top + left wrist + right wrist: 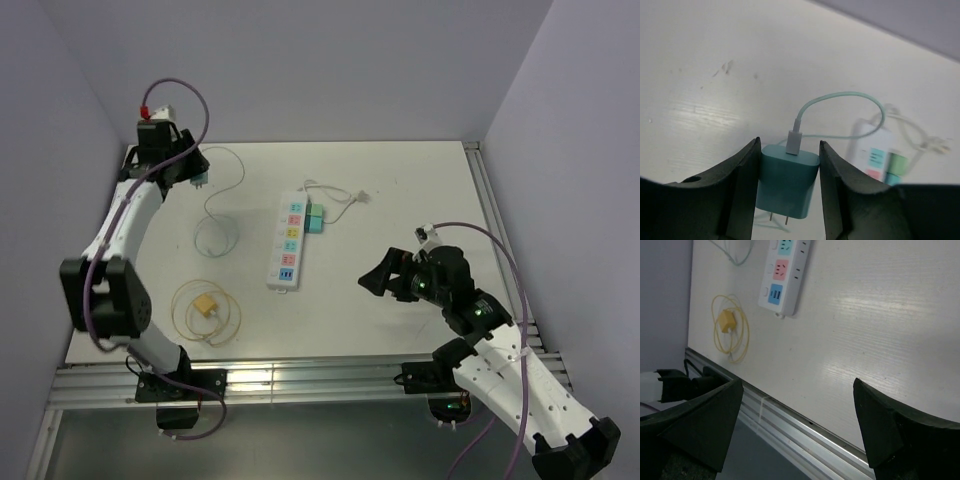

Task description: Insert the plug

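Note:
My left gripper [196,176] is at the far left of the table, shut on a teal plug [787,185]. In the left wrist view the plug sits between the two black fingers [742,190], prongs down well above the table. Its pale teal cable [840,97] loops away toward the white power strip [288,243], whose end also shows in the left wrist view [872,152]. The strip has coloured sockets and lies at the table's middle, to the right of this gripper. My right gripper [385,276] is open and empty, right of the strip.
A green plug [315,221] with a white cable sits by the strip's far right side. A yellow charger [207,306] with a coiled yellow cable lies at the near left, also in the right wrist view [726,320]. A metal rail [805,425] runs along the table's near edge.

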Controlling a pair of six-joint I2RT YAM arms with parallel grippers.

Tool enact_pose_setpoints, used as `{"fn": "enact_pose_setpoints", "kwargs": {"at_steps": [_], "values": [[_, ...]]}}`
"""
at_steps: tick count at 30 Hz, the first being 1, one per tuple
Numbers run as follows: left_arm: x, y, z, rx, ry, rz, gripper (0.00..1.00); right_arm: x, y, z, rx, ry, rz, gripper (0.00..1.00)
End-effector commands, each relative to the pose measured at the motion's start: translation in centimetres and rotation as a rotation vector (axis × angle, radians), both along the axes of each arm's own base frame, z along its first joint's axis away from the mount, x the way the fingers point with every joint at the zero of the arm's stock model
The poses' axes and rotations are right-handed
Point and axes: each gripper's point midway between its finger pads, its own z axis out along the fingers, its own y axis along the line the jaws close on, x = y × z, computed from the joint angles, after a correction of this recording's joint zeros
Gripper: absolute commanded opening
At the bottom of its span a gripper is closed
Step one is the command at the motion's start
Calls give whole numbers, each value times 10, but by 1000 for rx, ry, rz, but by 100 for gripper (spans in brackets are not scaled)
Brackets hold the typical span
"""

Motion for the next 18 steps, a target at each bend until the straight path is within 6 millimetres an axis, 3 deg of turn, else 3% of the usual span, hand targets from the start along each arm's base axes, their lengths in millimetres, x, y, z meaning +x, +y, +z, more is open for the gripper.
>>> {"fn": "enact_pose_setpoints", "kwargs": {"at_steps": [1, 5, 6, 8, 9, 10, 12, 15, 18], "values": [[-46, -30, 66, -167, -140, -84, 0, 1, 8, 30, 42, -13, 24, 97], [-103, -62, 104, -253, -232, -224, 0, 0, 12, 52, 74, -33, 42, 96], [-123, -69, 125, -260, -282, -259, 0, -1, 12, 55, 76, -32, 42, 96], [-151, -98, 147, -285, -322, -361, 0, -1, 11, 67, 91, -56, 36, 96], [-173, -111, 172, -313, -382, -440, 0, -3, 10, 70, 93, -57, 33, 96], [-191, -132, 185, -342, -404, -527, 0, -3, 9, 74, 101, -65, 27, 96], [-225, -150, 212, -395, -457, -635, 0, -4, 8, 84, 117, -77, 15, 96], [-265, -173, 229, -439, -489, -756, 0, -9, 9, 98, 169, -99, 13, 95], [-295, -190, 221, -471, -478, -886, 0, -17, 11, 116, 235, -126, 26, 94]]}}
